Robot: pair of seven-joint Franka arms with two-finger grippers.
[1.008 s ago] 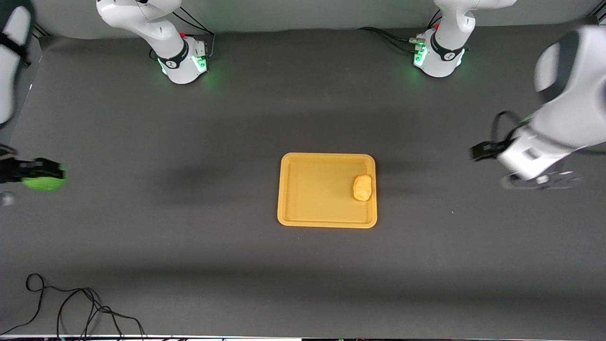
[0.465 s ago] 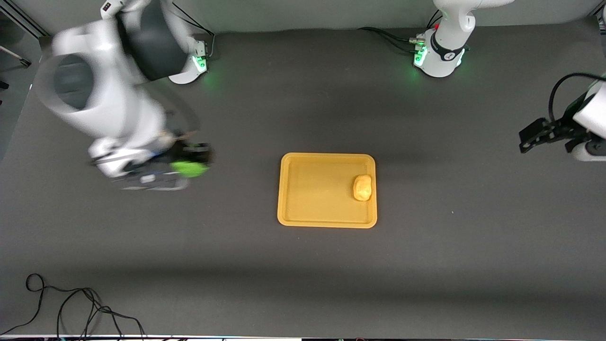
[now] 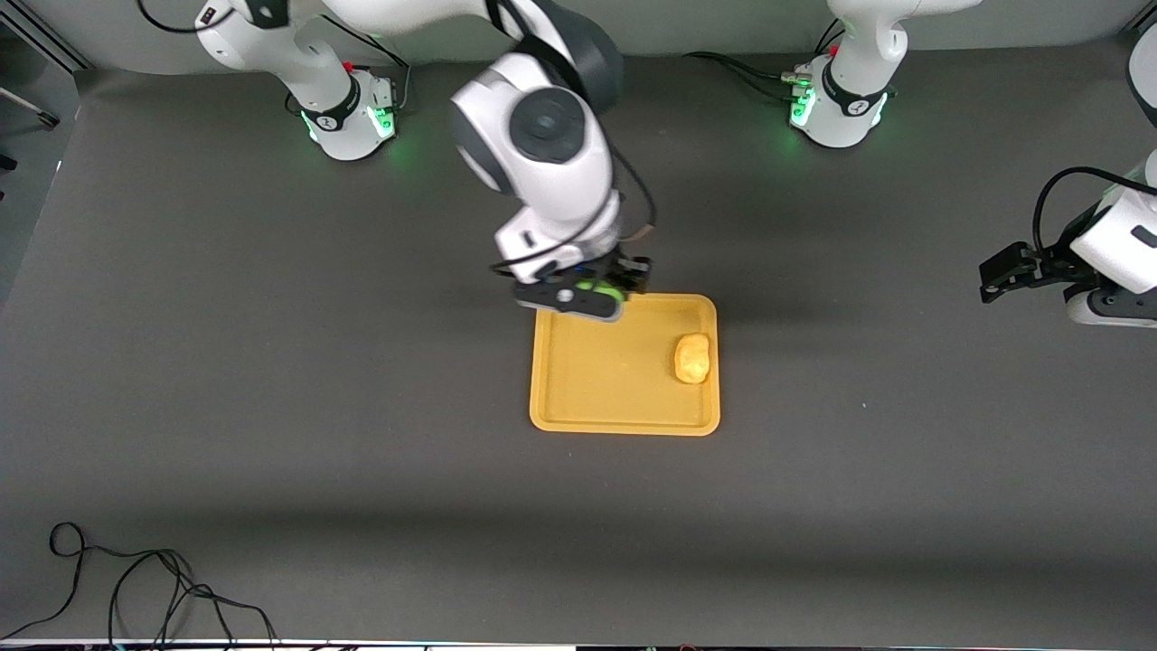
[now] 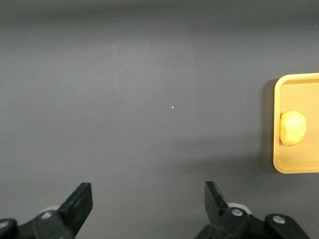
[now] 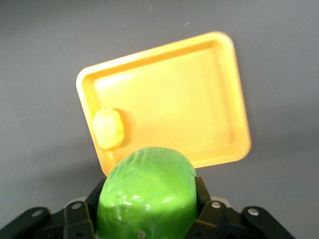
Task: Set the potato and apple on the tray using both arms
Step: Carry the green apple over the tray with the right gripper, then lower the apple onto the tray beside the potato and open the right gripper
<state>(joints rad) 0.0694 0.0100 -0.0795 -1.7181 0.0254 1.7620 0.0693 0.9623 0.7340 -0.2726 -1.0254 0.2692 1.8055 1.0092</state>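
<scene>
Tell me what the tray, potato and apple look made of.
Tray: likely moulded plastic, uniform yellow-orange with a soft sheen and rounded rim. Potato: matte, lumpy yellow-tan skin; real or a replica, can't tell. Apple, in the right gripper over the tray's edge: glossy bright green with wrinkled highlights, probably plastic or foam.

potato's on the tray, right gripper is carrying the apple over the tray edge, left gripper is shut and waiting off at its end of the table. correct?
One error: the left gripper is open and empty, as the left wrist view shows. The rest holds: the potato lies on the tray, and the right gripper holds the apple over the tray's edge.
</scene>
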